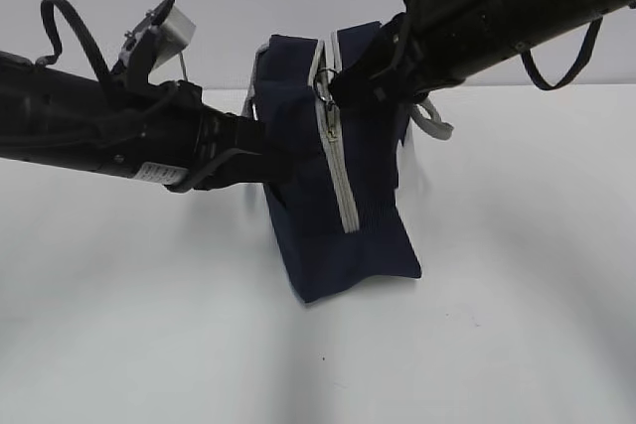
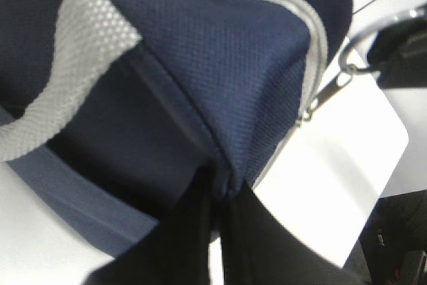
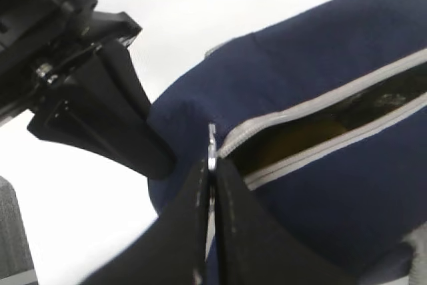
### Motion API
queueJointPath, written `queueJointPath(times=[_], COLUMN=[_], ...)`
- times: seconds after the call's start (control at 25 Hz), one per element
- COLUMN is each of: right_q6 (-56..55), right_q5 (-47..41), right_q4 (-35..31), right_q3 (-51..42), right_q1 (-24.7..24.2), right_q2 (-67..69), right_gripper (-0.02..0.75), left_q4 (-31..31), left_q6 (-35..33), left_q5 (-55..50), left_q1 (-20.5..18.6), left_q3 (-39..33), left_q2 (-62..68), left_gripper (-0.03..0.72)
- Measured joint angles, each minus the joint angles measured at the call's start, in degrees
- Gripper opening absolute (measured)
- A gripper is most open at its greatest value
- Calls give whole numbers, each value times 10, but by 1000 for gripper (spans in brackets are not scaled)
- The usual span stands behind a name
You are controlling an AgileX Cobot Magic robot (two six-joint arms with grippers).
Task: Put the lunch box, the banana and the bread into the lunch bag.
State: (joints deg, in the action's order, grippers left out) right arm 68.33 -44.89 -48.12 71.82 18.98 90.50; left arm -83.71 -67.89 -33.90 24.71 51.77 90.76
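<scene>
One tall navy-blue fabric lunch bag with grey strap handles stands tilted on the white tabletop, its one grey zipper partly open. Two black arms flank it: the left gripper has its jaws clamped on a fold of the bag's fabric, while the right gripper has its jaws pinched on the metal ring pull.

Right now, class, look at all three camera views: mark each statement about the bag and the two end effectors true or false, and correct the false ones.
1. The lunch bag is navy with a grey zipper. True.
2. The left end effector hangs open above the bag. False: it is shut, pinching the bag's fabric.
3. The right end effector is shut on the metal zipper pull. True.
4. The zipper is fully closed. False: the right wrist view shows a gap.
</scene>
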Motion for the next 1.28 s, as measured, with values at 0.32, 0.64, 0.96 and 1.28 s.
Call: queueJointPath(times=[0.32,0.64,0.96,1.28], right_q6=[-12,-11,24,70], right_q5=[1,23,-90,-181], right_q4=[5,12,11,-34], right_q3=[45,58,137,213], right_q1=[0,0,-34,-69], right_q2=[1,6,73,159], right_gripper=[-16,-16,-16,-16], left_q4=[23,62,97,117], left_q6=[0,0,0,0], left_q5=[-20,-36,-43,-46], left_q1=[0,0,0,0], left_q3=[0,0,0,0], left_q2=[0,0,0,0], left_gripper=[3,3,2,2])
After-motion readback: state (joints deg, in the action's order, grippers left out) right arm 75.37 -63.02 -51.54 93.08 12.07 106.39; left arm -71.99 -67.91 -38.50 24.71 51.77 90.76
